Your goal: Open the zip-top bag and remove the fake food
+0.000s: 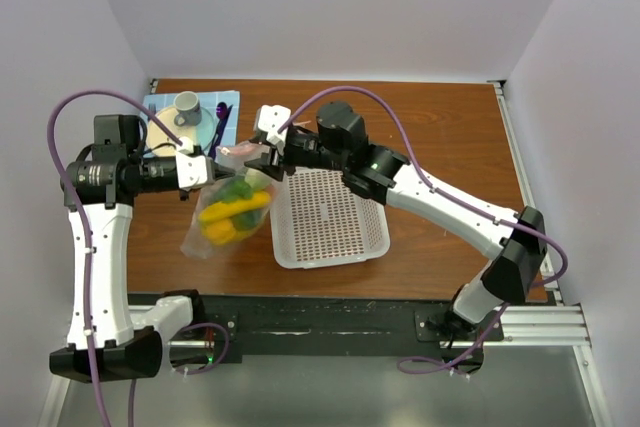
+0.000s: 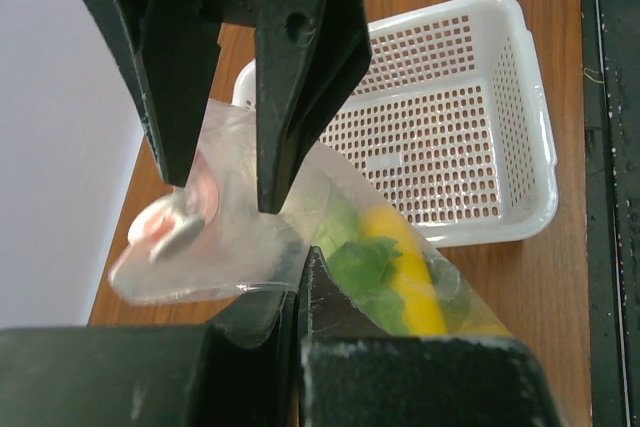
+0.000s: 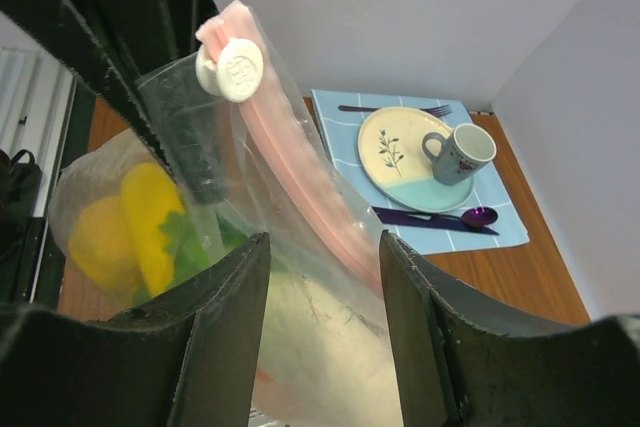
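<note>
While the left gripper (image 1: pixel 205 172), fingers pressed together, pinches the zip-top bag (image 1: pixel 200 242) by clear plastic near its top, the bag hangs just left of the white basket (image 1: pixel 330 259). The fake food (image 1: pixel 232 212) sags inside it. The right gripper (image 3: pixel 325 247) stands half spread around the pink zipper strip (image 3: pixel 300 167), not visibly touching it. It is likely placed there so 2 holds can pull the seal apart.

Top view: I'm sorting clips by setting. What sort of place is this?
Probably a robot lab test cell, not a home: plain white walls box in a small wooden table, a metal rail runs along its near edge, and the plate and mug look like staged props.
</note>
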Tool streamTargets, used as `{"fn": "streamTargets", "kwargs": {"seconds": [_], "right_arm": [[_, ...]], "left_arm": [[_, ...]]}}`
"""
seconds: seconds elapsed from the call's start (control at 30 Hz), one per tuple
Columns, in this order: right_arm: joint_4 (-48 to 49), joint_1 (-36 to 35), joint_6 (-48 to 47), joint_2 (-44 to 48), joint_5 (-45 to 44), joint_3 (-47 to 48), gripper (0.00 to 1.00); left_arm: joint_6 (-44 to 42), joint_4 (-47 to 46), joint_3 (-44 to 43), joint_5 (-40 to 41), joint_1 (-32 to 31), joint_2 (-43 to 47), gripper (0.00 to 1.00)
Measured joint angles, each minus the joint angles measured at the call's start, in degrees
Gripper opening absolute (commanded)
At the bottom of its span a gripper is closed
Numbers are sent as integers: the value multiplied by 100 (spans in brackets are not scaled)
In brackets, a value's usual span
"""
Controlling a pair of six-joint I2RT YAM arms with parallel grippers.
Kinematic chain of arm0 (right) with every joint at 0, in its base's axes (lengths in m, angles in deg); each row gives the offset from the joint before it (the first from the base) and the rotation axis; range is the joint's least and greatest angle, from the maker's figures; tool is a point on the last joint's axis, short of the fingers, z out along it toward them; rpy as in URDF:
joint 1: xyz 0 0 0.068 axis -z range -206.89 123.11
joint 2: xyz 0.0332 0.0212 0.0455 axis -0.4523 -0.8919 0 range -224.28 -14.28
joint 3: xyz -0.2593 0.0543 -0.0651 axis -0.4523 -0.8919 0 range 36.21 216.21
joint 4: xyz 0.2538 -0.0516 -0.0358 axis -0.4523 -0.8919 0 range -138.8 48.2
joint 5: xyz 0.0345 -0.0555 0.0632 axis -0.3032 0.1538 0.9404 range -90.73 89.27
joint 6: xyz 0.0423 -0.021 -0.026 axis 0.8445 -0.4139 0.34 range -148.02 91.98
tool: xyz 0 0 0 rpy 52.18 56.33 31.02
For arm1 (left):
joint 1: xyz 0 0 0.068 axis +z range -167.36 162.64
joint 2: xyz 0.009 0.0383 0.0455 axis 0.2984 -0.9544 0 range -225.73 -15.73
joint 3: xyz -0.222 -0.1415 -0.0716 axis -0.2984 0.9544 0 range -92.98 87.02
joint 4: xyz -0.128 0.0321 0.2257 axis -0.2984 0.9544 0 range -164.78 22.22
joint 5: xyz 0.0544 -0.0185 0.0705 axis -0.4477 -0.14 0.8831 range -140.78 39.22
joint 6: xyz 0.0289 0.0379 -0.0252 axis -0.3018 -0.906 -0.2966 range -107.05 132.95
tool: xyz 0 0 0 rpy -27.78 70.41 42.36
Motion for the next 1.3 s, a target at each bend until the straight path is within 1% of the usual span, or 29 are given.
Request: {"fn": "streamTargets", "kwargs": {"seconds": [0.07,0.4,0.87,0.9,0.97,1.0,1.07,1.1,1.17,1.27,1.3], "right_arm": [[17,0,22,-72,22,87,46],[-13,7,2,-103,245,328,46],[-726,11,-245,-109,1329,708,43],[-780,11,-254,-109,1368,723,39],[-826,9,-284,-109,1401,741,34],[-837,11,-284,-109,1405,745,28],[-835,11,-278,-131,1403,769,22],[-831,11,-267,-168,1401,813,17],[-802,11,-240,-286,1386,933,13],[-789,26,-216,-483,1355,1086,5],[-789,31,-216,-538,1360,1117,0]], "left_arm": [[33,0,11,9,-26,33,0],[85,-2,345,153,-136,197,0],[83,0,352,284,-151,192,0],[83,0,352,289,-160,190,0],[83,0,352,304,-164,192,0],[83,0,352,308,-164,190,0],[83,0,352,308,-164,190,0],[83,0,352,308,-166,192,0],[83,0,348,308,-173,190,0],[85,0,339,317,-195,192,0],[85,0,339,321,-203,192,0]]}}
